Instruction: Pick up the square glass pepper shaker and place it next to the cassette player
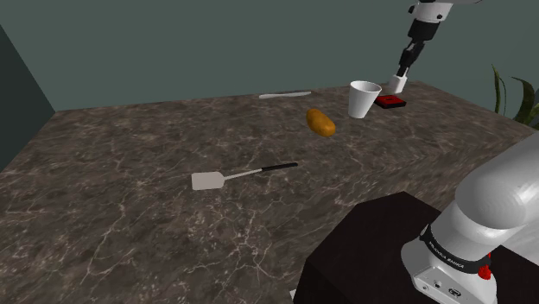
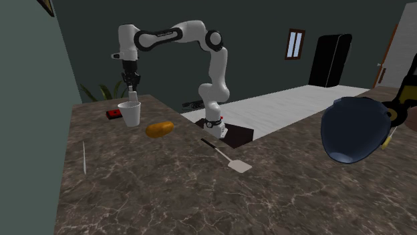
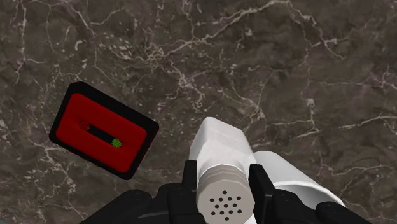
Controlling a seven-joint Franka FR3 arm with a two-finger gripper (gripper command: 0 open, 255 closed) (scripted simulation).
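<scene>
Clasping white shaker (image 3: 219, 146), claw (image 3: 226, 183) snug.

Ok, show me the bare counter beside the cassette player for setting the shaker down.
Bare marble: on the shoulder view's right of the cassette player, toward the plant, and nearer the stand. Crowded: the white cup stands close on its other side. The claw holds the shaker above them.

The dark marbled bench (image 1: 129, 224) carries a spatula (image 1: 226, 177) near its middle and an orange-brown potato (image 1: 320, 122) closer to the wall edge. A white cup (image 1: 363, 98) stands just beside a red-and-black cassette player (image 1: 390, 102), and a thin white knife (image 1: 285, 94) lies along that edge.
</scene>
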